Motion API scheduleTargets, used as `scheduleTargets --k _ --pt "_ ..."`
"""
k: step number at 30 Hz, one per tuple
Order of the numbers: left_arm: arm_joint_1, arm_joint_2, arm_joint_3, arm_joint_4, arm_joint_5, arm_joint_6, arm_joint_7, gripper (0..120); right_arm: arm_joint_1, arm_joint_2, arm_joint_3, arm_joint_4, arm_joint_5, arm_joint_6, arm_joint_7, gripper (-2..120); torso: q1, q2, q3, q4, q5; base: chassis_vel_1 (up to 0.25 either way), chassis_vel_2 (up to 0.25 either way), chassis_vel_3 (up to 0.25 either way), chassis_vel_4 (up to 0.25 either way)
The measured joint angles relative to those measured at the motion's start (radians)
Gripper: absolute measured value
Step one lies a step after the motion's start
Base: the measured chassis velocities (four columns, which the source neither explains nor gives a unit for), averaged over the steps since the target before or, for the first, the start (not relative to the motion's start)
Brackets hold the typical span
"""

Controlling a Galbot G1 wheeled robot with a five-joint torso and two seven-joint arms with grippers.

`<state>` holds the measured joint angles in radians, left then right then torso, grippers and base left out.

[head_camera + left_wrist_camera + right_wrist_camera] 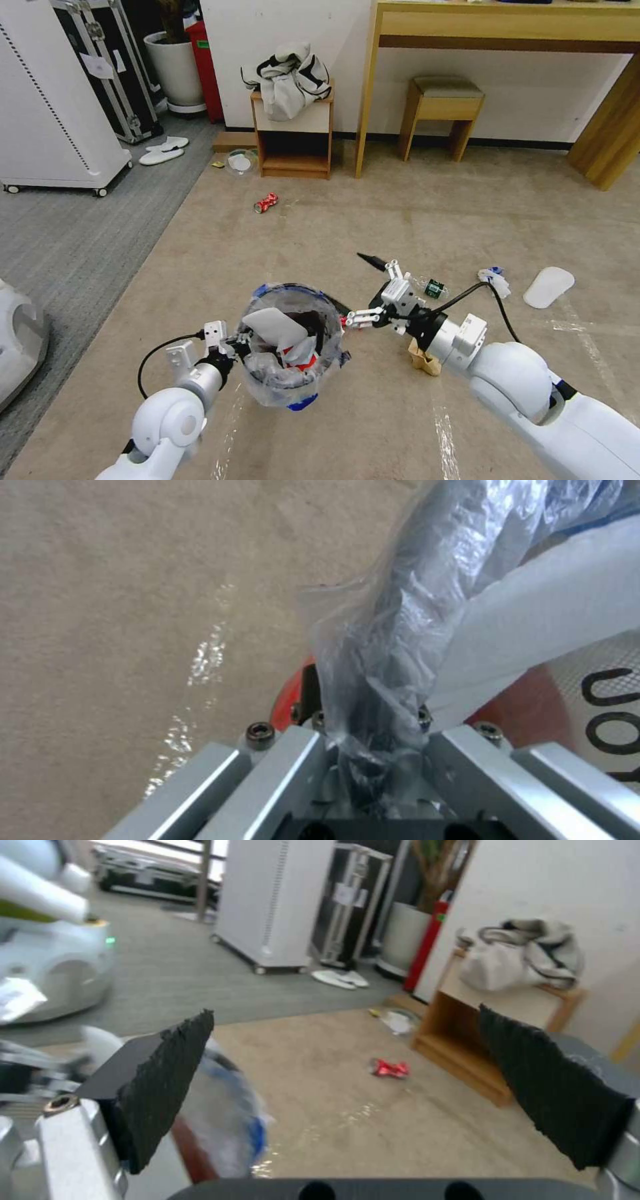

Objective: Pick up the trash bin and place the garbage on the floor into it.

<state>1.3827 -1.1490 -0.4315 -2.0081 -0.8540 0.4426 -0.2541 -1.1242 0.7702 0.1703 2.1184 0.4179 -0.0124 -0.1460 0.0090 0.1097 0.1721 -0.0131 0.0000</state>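
The trash bin (291,347), blue and red with a crinkled clear liner, hangs above the beige floor (373,427) with white and red litter inside. My left gripper (235,348) is shut on its rim; in the left wrist view the fingers (303,760) pinch the rim and the bag (387,645). My right gripper (353,285) stands open just right of the bin, with nothing between its black pads (167,1075). Garbage lies around: a crushed red can (266,203) (390,1068), a green-label bottle (433,288), a brown carton (424,359), a tissue (495,279) and a white slipper (548,287).
A small wooden cabinet (295,143) with a grey-white jacket (288,79) stands by the wall, next to a stool (443,110) and a desk (507,27). Two white slippers (163,148) lie on the grey carpet near a white unit (53,120) and black case (107,67).
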Motion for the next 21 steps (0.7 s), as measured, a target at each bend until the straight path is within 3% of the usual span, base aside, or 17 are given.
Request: scheduleTargets --k 6,21 --pt "0.014 0.001 -0.016 -0.001 0.011 -0.010 0.003 1 -0.033 0.034 0.066 -0.029 -0.007 0.007 0.015 100 0.000 0.000 0.000 0.0000 0.0000 0.000 0.000 0.000 0.000" --pt "0.006 -0.020 -0.038 -0.005 0.051 -0.027 0.013 1 -0.278 0.210 0.278 -0.094 -0.197 0.068 0.073 100 0.000 0.000 0.000 -0.0004 0.0001 0.000 0.000 0.000 0.000"
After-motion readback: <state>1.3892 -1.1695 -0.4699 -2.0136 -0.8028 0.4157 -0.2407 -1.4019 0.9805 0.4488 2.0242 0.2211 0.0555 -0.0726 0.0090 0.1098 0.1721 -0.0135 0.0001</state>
